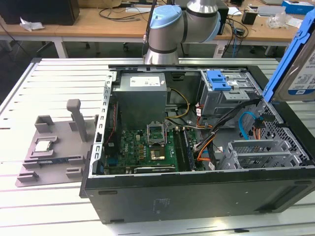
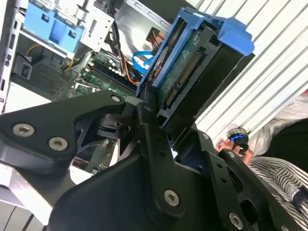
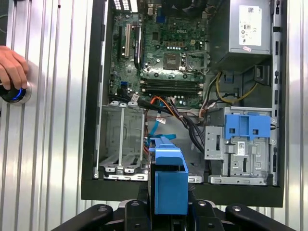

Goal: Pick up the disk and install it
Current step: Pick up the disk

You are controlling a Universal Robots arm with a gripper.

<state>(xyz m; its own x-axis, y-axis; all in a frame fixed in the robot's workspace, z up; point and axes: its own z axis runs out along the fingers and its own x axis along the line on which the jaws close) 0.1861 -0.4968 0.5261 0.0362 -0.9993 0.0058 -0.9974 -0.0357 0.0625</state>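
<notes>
The disk [image 1: 301,73], a silver drive in a blue plastic carrier, hangs tilted above the exterior view's right end of the open computer case [image 1: 197,194]. In the second wrist view my gripper [image 2: 166,120] is shut on the disk [image 2: 192,62], with a black finger [image 2: 147,108] pressed against its side and the connector edge facing out. The first wrist view looks down past the gripper [image 3: 168,209]. There the disk's blue carrier [image 3: 168,180] is held over the case's rim, near the empty grey drive bay [image 3: 122,139].
Inside the case are a motherboard [image 1: 145,147], a power supply [image 1: 142,96], loose cables [image 1: 246,125] and a grey cage with a blue latch [image 1: 221,81]. A grey fixture holding a processor chip [image 1: 43,145] lies outside the case. A hand [image 3: 12,67] rests on a blue-ringed button.
</notes>
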